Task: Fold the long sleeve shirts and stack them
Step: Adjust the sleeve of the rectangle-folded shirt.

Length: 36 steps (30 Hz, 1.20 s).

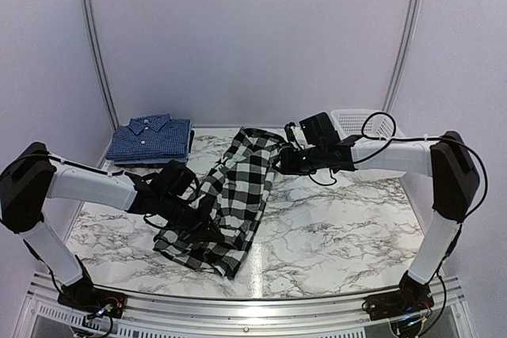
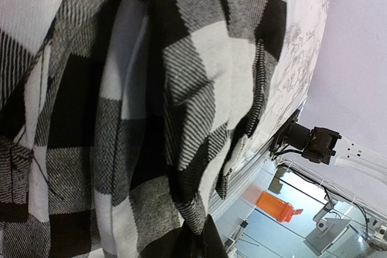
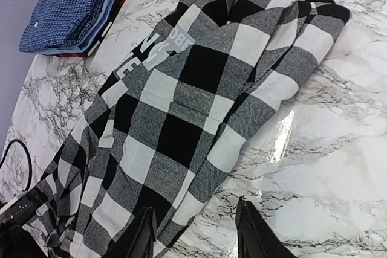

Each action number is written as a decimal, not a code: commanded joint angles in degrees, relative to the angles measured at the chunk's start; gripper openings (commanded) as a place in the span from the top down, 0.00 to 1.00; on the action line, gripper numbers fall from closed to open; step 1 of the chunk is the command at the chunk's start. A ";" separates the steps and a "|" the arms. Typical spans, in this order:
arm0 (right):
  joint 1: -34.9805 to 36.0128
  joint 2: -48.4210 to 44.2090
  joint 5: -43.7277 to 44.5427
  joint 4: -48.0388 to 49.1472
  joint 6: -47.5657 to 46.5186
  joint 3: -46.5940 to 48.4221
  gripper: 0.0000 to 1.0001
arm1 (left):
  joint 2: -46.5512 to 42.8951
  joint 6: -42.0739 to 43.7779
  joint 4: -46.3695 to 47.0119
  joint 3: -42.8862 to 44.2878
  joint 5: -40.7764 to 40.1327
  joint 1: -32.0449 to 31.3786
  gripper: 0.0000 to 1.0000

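The black-and-white checked shirt (image 1: 234, 195) lies stretched out on the marble tabletop (image 1: 341, 227). It runs from its collar end at the far middle down to a rumpled hem at the near left of centre, and white lettering (image 3: 157, 52) shows along one side of it. The left tool (image 1: 198, 213) sits low on the shirt's left edge, toward its hem end. Its jaws are closed, and in the left wrist view the checked cloth fills the frame in bunched folds that gather toward them, so it grips a fold of that shirt. The right tool (image 3: 196, 237) hovers above the shirt's far right edge, near the collar end. Its two dark fingers (image 3: 145, 237) stand apart with only the shirt's edge and bare marble showing between them; it is open and holds nothing. In the far left corner of the tabletop the blue shirts (image 1: 150, 138) rest folded in a neat stack, collar up, well apart from the checked shirt. A white mesh basket (image 1: 360, 122) stands at the far right, behind the right arm.
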 commanded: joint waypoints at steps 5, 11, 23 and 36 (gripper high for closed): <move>0.11 3.36 -2.34 0.37 -4.07 3.90 0.58 | -3.84 -1.44 -3.80 -2.56 5.46 1.40 1.00; 0.09 8.44 -2.39 2.55 -5.28 9.14 0.59 | -5.49 -1.92 -3.98 -3.51 8.34 2.76 1.00; -4.61 20.53 -11.80 17.53 1.04 11.21 0.61 | -2.64 2.04 -4.53 -6.30 6.36 3.39 1.00; -7.29 25.48 -15.91 23.14 4.14 8.14 0.62 | -9.46 12.08 -14.85 -2.74 -7.85 3.51 0.74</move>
